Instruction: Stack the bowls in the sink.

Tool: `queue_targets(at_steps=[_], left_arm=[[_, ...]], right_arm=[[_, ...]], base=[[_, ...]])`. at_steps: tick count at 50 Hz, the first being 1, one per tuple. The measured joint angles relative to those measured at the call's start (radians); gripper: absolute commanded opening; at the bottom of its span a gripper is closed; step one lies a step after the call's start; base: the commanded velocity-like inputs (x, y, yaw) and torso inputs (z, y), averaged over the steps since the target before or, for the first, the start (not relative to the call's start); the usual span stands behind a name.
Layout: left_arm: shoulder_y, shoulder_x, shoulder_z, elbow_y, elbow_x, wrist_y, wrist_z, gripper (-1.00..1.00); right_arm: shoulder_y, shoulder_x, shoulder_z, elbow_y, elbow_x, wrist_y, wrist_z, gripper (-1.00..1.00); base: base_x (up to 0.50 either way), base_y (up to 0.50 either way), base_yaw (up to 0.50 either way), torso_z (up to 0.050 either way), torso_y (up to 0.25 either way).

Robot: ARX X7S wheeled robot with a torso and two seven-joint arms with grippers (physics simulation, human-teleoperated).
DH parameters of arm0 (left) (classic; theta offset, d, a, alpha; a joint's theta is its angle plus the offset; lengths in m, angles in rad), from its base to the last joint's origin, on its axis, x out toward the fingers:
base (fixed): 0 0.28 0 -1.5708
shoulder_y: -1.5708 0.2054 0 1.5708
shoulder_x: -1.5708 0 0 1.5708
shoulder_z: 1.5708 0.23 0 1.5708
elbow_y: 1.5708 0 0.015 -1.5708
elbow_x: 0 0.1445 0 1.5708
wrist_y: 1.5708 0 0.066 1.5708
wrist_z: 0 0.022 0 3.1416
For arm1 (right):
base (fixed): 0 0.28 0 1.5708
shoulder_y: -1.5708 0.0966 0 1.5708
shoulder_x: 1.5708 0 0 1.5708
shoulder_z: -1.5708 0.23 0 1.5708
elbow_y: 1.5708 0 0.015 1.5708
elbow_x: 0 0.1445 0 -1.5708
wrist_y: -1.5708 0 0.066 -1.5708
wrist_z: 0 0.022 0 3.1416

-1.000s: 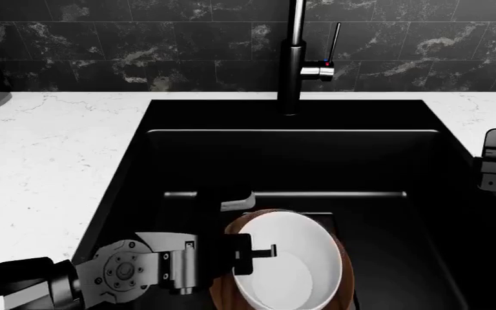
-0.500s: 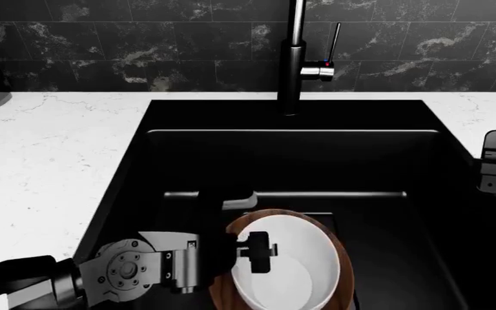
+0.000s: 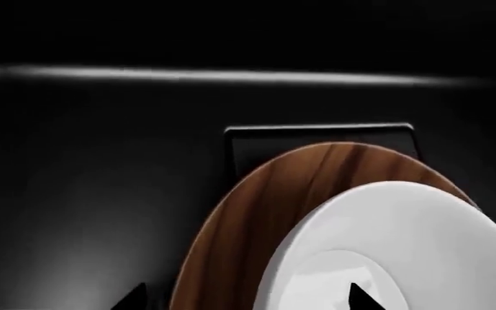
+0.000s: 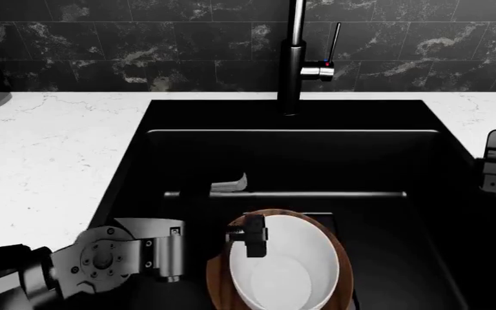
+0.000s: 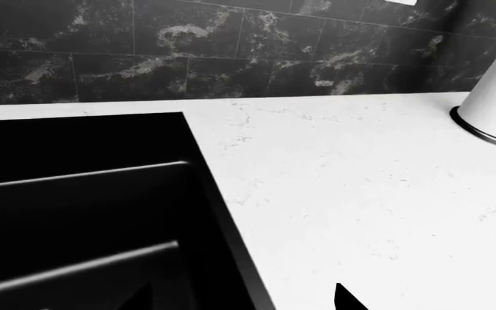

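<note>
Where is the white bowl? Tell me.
In the head view, the white bowl sits nested in the brown wooden bowl, low in the sink.

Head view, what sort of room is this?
Most likely a kitchen: a matte black sink set in a white countertop, a tall dark faucet against a dark marbled tile backsplash.

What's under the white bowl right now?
The wooden bowl cradles the white bowl inside the sink; only its brown rim shows. Its inside bottom is covered.

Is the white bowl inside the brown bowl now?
Yes. The white bowl sits nested inside the brown bowl, whose wooden rim shows around it.
</note>
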State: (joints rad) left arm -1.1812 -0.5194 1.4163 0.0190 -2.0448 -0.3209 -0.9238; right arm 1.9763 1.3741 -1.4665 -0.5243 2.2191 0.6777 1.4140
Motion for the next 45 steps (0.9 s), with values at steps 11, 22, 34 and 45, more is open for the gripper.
queue_targets(at_steps=[11,22,34,45], left_arm=[[-0.061,-0.051,-0.035,0.099,-0.031,-0.012,-0.071,1.0],[-0.137,-0.091,-0.072,0.198,-0.077,-0.032,-0.146,1.0],[-0.236,-0.141,-0.126,0.287,-0.141,-0.053,-0.217,1.0],[-0.357,-0.192,-0.191,0.356,-0.22,-0.077,-0.281,1.0]], right_arm=[[0.007,-0.006,0.01,0.001,0.011,0.006,0.009,1.0],[0.021,-0.013,0.024,0.003,0.029,0.017,0.022,1.0],[0.038,-0.022,0.038,0.008,0.046,0.033,0.035,1.0],[0.073,-0.008,0.063,-0.002,0.082,0.064,0.059,1.0]], base=[[0.0,0.0,0.0,0.0,0.0],[0.0,0.0,0.0,0.0,0.0],[0.0,0.0,0.0,0.0,0.0],[0.0,0.0,0.0,0.0,0.0]])
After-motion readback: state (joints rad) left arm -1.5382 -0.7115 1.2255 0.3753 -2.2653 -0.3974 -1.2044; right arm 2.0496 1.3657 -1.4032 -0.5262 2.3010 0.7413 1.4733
